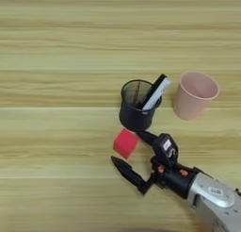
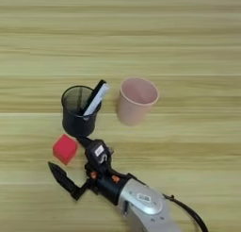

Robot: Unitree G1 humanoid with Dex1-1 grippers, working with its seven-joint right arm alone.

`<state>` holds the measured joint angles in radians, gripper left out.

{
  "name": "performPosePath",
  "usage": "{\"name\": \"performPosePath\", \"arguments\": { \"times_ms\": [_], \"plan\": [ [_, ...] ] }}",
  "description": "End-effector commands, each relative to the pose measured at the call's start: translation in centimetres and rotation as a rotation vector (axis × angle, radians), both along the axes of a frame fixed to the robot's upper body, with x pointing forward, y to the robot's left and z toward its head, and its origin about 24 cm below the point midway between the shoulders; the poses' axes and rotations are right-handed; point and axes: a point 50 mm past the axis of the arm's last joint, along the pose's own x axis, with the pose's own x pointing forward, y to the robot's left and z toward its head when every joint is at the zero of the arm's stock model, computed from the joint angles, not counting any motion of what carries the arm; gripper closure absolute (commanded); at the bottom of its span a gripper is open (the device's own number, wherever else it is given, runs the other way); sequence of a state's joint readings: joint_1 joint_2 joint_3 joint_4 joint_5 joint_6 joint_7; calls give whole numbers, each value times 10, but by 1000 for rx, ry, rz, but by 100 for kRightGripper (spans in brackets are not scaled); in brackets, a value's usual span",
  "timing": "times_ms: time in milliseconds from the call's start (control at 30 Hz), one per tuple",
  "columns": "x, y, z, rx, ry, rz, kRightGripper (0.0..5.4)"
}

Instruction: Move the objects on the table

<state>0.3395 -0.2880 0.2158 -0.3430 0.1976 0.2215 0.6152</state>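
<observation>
A small red cube (image 1: 125, 143) lies on the wooden table (image 1: 56, 132) just in front of a black cup (image 1: 136, 106). A long object, black along one side and white along the other, stands slanted inside that black cup, its upper end sticking out toward the upper right. My right gripper (image 1: 128, 151) is open, its two black fingers spread on either side of the cube's near right corner. One finger (image 1: 127, 172) lies in front of the cube, the other (image 1: 147, 138) passes behind it near the cup's base. Nothing is held.
A pink cup (image 1: 194, 95) stands upright to the right of the black cup. My silver forearm (image 1: 212, 198) comes in from the bottom right corner.
</observation>
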Motion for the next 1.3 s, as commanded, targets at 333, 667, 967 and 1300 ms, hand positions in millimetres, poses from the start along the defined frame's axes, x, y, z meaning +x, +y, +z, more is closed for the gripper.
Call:
{"name": "performPosePath", "arguments": {
  "times_ms": [333, 667, 967, 1300],
  "plan": [
    [12, 2, 3, -12, -78, -18, 4],
    [15, 2, -2, -25, -82, -29, 4],
    [18, 2, -9, -37, -69, -28, 4],
    [18, 2, -10, -39, -68, -26, 127]
  ]
}}
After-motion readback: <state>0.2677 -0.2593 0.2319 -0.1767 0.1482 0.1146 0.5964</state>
